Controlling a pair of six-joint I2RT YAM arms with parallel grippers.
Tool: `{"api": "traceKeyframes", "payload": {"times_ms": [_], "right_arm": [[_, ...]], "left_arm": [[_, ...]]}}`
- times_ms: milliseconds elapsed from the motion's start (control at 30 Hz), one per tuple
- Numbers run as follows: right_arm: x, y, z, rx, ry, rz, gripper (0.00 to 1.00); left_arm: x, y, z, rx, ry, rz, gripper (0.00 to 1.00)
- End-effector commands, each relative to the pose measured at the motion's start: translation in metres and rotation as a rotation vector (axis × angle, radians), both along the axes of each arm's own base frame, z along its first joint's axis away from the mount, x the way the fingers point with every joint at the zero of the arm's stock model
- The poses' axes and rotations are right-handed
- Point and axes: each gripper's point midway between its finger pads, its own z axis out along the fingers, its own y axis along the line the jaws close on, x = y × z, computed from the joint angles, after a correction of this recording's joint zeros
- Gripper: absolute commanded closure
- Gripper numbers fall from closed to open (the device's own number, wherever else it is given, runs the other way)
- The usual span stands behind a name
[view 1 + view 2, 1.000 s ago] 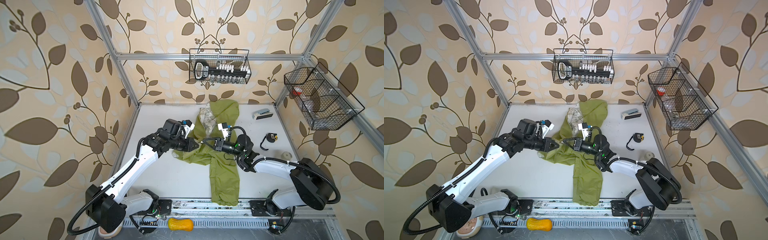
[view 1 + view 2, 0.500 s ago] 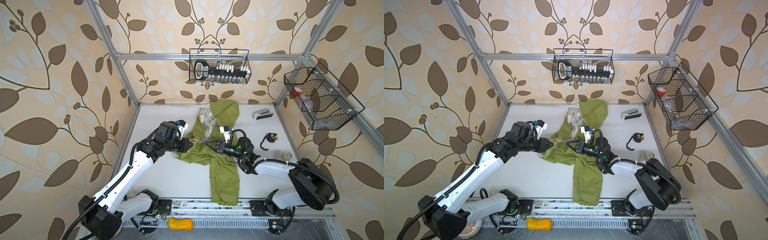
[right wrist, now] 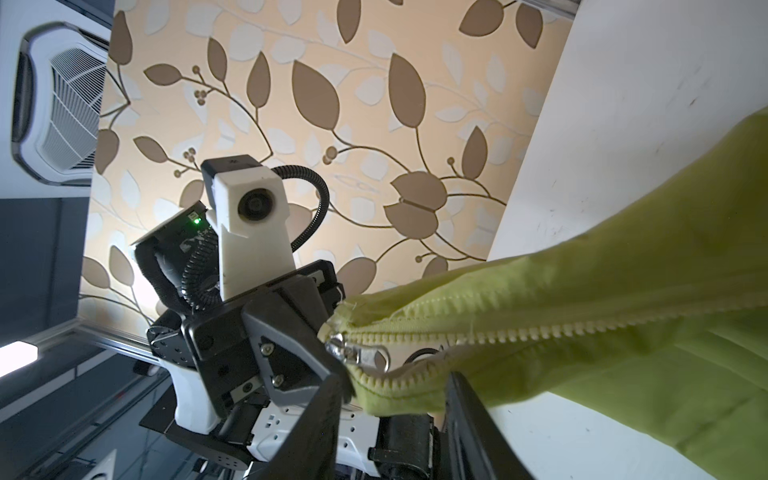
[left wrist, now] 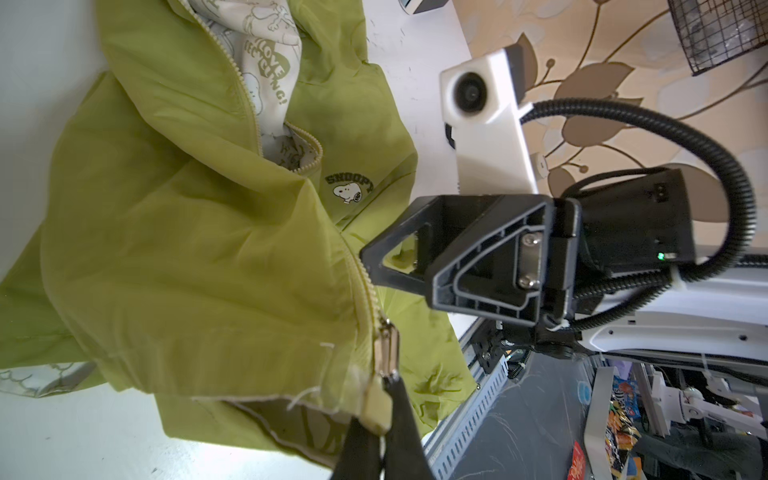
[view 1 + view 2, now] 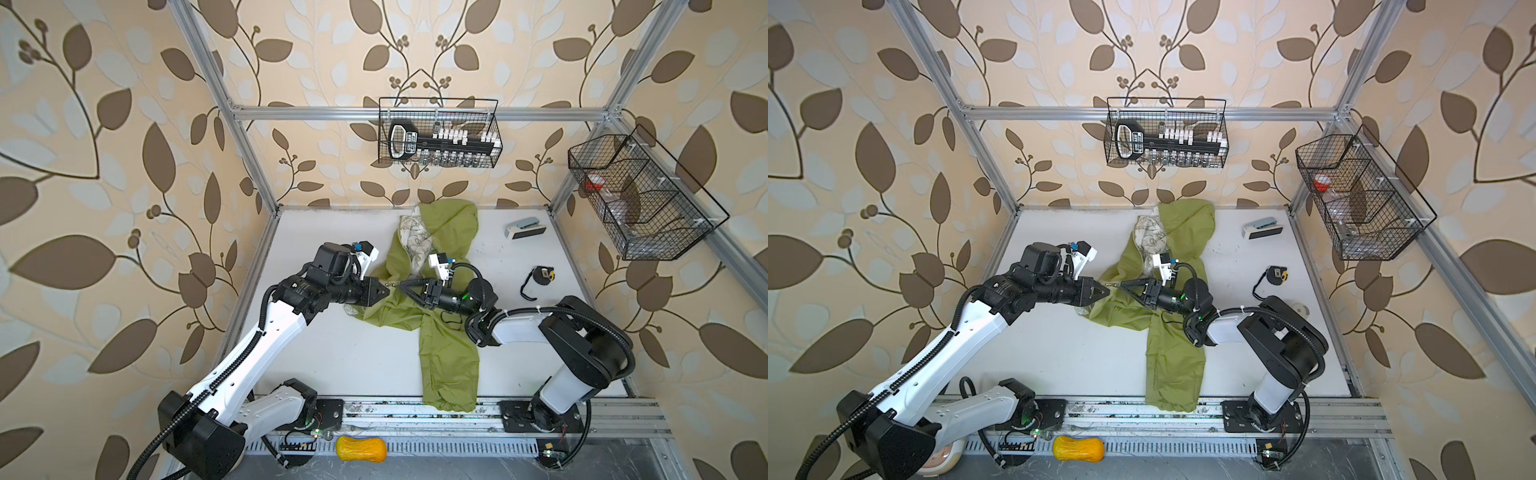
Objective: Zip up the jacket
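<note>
The jaws of the left gripper (image 4: pixel 380 407) are clamped on the pale end tab of the zip at the hem of the thin olive-green hooded jacket (image 5: pixel 446 353). Those of the right gripper (image 3: pixel 395 399) stand apart, with the zip edge lying loose between them.

Compared with the top views a second ago, the right fingers show more spread. The left arm has shifted its pose a little, though its tip sits at the same spot on the cloth. The jacket lies on the white table (image 5: pixel 332 353) as it did.

In both top views the two tips nearly meet over the garment's side edge. The hood and its white printed lining (image 5: pixel 413 239) lie beyond the jaws, and a long strip of cloth runs past the right gripper to the table's front edge; the zip itself is too small to read there.

The left wrist view shows the small metal zip slider (image 4: pixel 386 345) just past the clamped tab, and a Snoopy patch (image 4: pixel 349 191) farther off near the right fingers.

The right wrist view shows the slider close beside one right finger. Two pale tooth rows part just past it.
</note>
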Motion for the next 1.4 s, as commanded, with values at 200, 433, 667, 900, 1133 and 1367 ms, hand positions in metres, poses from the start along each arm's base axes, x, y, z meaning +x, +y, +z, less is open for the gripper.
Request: {"api": "traceKeyframes", "payload": {"times_ms": [200, 433, 667, 900, 1133, 1367], "right_arm": [[-0.002, 0.01, 0.036, 0.156, -0.017, 0.037, 0.47], [-0.001, 0.015, 0.02, 0.125, 0.02, 0.037, 0.44], [-0.003, 0.02, 0.021, 0.162, 0.023, 0.055, 0.42], [-0.008, 0.018, 0.043, 0.218, -0.009, 0.073, 0.42], [-0.011, 0.015, 0.046, 0.229, -0.007, 0.076, 0.52], [-0.014, 0.006, 0.046, 0.225, -0.01, 0.062, 0.63]], "left_arm": [[-0.01, -0.013, 0.007, -0.07, 0.004, -0.101, 1.0], [-0.01, -0.012, 0.013, -0.081, -0.011, -0.096, 1.0], [-0.012, -0.013, 0.014, -0.09, -0.007, -0.099, 1.0], [-0.011, -0.014, 0.011, -0.09, 0.0, -0.098, 1.0], [-0.01, -0.014, 0.013, -0.093, -0.004, -0.094, 1.0], [-0.01, -0.012, 0.013, -0.089, -0.007, -0.088, 1.0]]}}
